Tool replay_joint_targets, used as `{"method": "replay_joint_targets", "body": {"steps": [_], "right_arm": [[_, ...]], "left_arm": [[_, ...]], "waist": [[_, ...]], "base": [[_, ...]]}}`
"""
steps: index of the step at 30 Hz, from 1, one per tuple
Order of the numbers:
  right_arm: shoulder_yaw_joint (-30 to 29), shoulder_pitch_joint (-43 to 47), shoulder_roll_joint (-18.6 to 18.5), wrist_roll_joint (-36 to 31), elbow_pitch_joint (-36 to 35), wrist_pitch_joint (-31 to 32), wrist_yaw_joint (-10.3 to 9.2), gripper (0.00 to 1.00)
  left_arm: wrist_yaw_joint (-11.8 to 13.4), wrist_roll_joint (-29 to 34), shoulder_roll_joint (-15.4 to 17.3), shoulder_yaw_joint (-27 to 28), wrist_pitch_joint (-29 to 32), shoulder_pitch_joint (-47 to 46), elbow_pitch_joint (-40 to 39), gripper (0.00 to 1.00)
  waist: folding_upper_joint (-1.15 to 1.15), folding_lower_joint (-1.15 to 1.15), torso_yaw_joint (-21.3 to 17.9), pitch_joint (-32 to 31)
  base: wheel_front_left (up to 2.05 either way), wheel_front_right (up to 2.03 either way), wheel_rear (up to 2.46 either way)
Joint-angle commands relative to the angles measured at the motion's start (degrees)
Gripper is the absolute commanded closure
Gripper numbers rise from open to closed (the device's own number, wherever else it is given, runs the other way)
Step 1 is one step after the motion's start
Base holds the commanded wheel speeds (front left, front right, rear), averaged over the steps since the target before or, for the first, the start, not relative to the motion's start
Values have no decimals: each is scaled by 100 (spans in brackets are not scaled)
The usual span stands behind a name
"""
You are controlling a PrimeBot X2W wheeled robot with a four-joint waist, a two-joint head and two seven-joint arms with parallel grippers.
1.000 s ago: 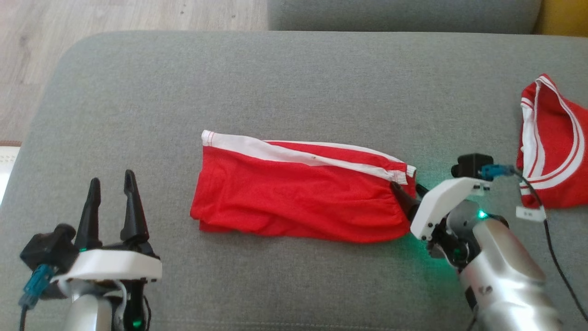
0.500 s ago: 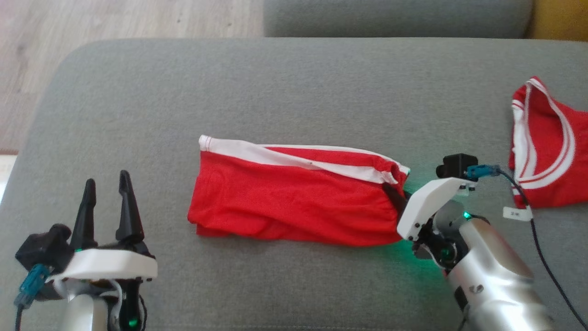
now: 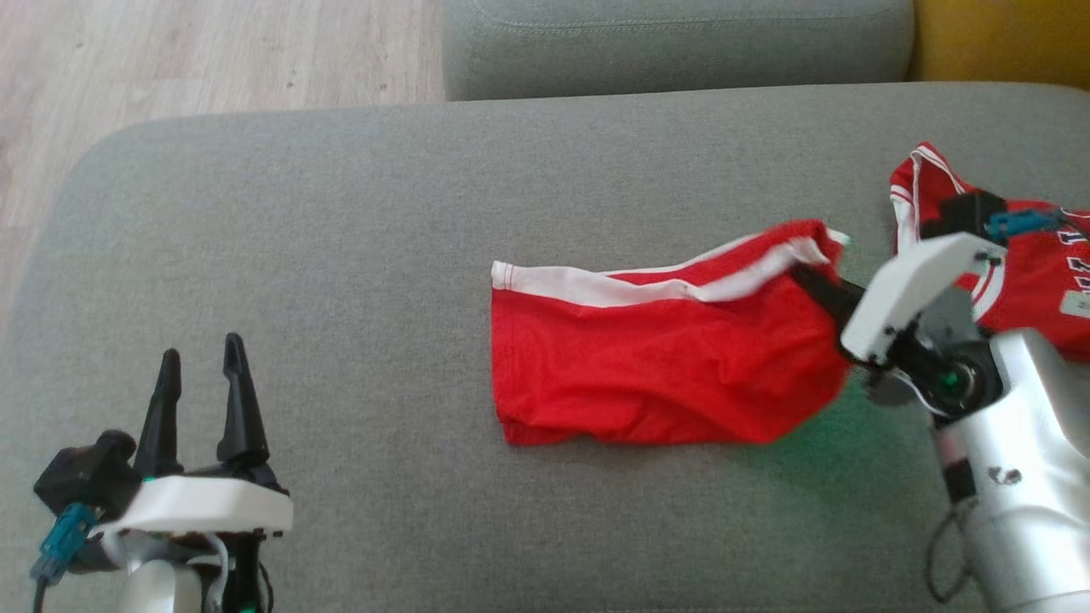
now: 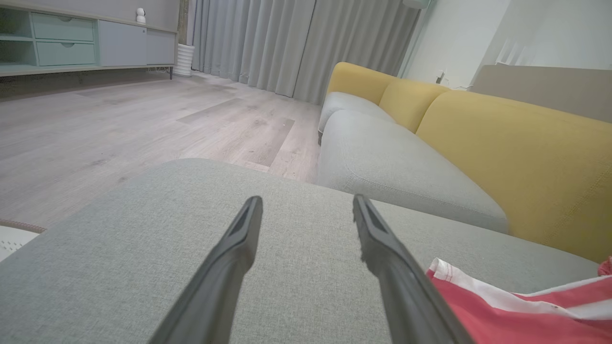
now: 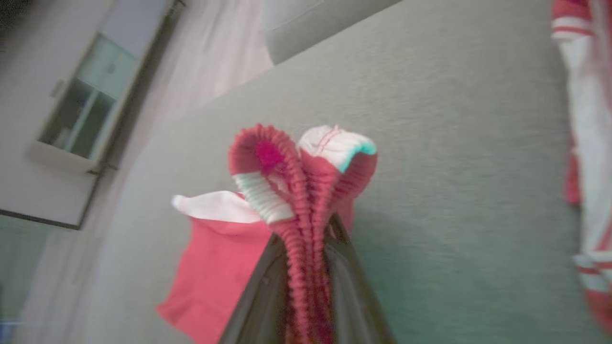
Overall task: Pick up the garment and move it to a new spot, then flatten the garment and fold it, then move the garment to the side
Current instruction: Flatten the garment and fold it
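Observation:
The garment [image 3: 656, 358] is a pair of red shorts with a white side stripe, folded flat on the grey sofa cushion [image 3: 341, 255]. Its right end is lifted off the cushion, pinched in my right gripper [image 3: 809, 277], which is shut on the bunched waistband [image 5: 306, 191]. The rest of the shorts trails on the cushion to the left. At the lower left, my left gripper [image 3: 200, 366] hovers open over bare cushion, well left of the shorts. In the left wrist view its fingers [image 4: 239, 248] stand wide apart, with the shorts' corner [image 4: 502, 306] at the lower right.
A second red and white garment [image 3: 1022, 272] lies crumpled at the cushion's right edge, just behind my right wrist. Another grey cushion [image 3: 673, 42] and a yellow backrest [image 4: 516, 157] sit beyond. Wooden floor [image 3: 170, 60] lies past the cushion's far-left edge.
My right gripper has shut on the shorts' right end, lifted it and dragged the shorts to the right, toward the second garment. The left gripper has stayed open and still.

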Motion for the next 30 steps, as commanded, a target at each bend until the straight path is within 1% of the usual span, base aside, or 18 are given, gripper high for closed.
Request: {"method": "replay_joint_targets", "body": {"steps": [1,4,6,8,11,15,19,25,28,29,30], "right_arm": [[-102,-51,190,290,-340,171,40,100],[-359,-12,560,757,-440,522,40,100],[-400,-14,716,937,-405,701,40,100],[-373,-32,811,1091,-317,820,40,100],[-301,-70,852,1254,-195,864,40,100],[195,-209,863,2150,109,622,40,100],[821,-430,865,2818,497,236,40,100],[1596,-827,865,3498,1119,-380,40,100],[1942,-1015,866,3661,1480,-664,40,100],[2033,-1071,866,3718,1597,-755,40,63],[2109,-1115,866,3805,1701,-831,40,9]], "left_arm": [[-21,21,25,173,-45,-193,-141,0],[-30,-11,23,137,-45,-246,-98,0],[-33,-27,21,118,-45,-288,-60,0],[-21,-35,20,100,-45,-322,-39,0],[-22,-55,19,82,-45,-355,-5,0],[-26,-106,18,23,-45,-391,98,0],[-33,-134,17,35,-45,-432,167,0],[-18,-183,17,-2,-45,-486,195,0],[5,-190,17,3,-45,-494,193,0],[13,-192,17,6,-45,-493,192,0],[20,-195,16,10,-45,-489,190,0]], "waist": [[0,0,37,33],[0,0,147,98],[0,0,247,134],[0,0,355,165],[0,0,467,189],[0,0,681,190],[0,0,829,207],[0,0,949,262],[0,0,953,260],[0,0,947,255],[0,0,937,248]], "base": [[0,0,0],[0,0,0],[0,0,0],[0,0,0],[0,0,0],[0,0,0],[0,0,0],[0,0,0],[0,0,0],[0,0,0],[0,0,0]]}}
